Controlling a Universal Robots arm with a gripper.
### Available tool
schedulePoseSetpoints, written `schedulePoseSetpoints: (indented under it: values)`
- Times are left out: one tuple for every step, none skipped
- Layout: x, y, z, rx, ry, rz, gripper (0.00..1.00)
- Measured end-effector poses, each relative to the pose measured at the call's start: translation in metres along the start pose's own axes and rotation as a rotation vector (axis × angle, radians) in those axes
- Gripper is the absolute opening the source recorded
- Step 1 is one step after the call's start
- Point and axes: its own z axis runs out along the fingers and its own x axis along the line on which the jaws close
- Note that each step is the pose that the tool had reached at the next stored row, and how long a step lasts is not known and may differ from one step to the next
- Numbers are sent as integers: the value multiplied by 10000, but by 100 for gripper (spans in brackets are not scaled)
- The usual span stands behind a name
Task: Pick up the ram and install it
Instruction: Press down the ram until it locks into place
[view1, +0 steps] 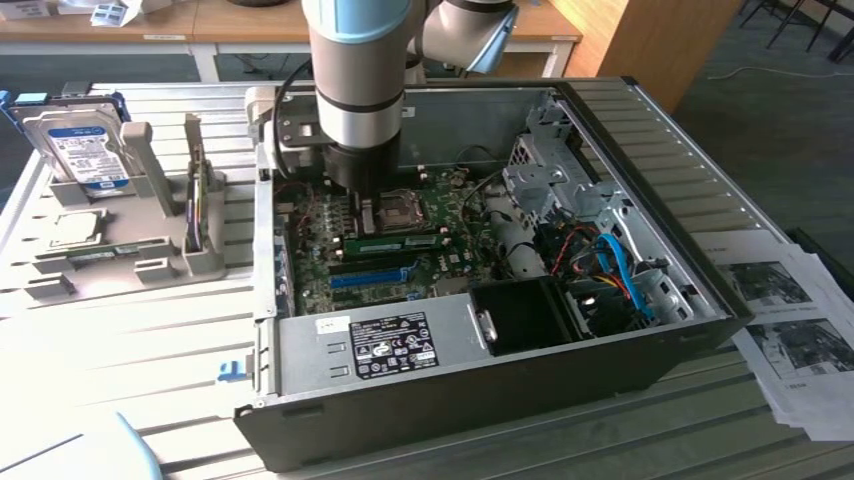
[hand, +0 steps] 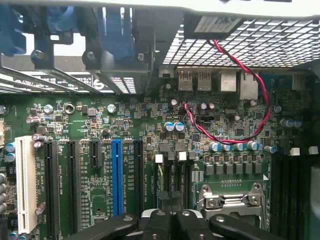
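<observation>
Claw (hand: 172, 220) clenched, nothing gripped, low over the motherboard (hand: 130, 135) inside the open computer case (view1: 641, 170).

Ram (view1: 396, 243) lying across the motherboard beside the CPU socket (view1: 398, 208), at the arm's lower end; pressed by the claw's tips. Blue expansion slot (view1: 371, 279) parallel, nearer the power supply (view1: 387, 345). Red-and-black cable (hand: 250, 95) looping over the board near the rear ports. Hard drive (view1: 80, 150) upright in a grey rack (view1: 147, 240) on the slatted worktop (view1: 160, 360) at the exterior view's left; printed sheets (view1: 787, 330) at its right.
</observation>
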Motion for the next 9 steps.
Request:
schedulePoseSetpoints:
  values:
    - [0, 0, 2, -1, -1, 0, 9]
    - [1, 0, 4, -1, -3, 1, 9]
    - [1, 0, 7, -1, -4, 0, 9]
    - [1, 0, 9, -1, -5, 0, 9]
    - [1, 0, 10, -1, -6, 0, 9]
    - [1, 0, 10, -2, -6, 0, 9]
    - [1, 0, 11, -1, -7, 0, 9]
    - [1, 0, 11, -1, -8, 0, 9]
    - [1, 0, 11, -1, -8, 0, 9]
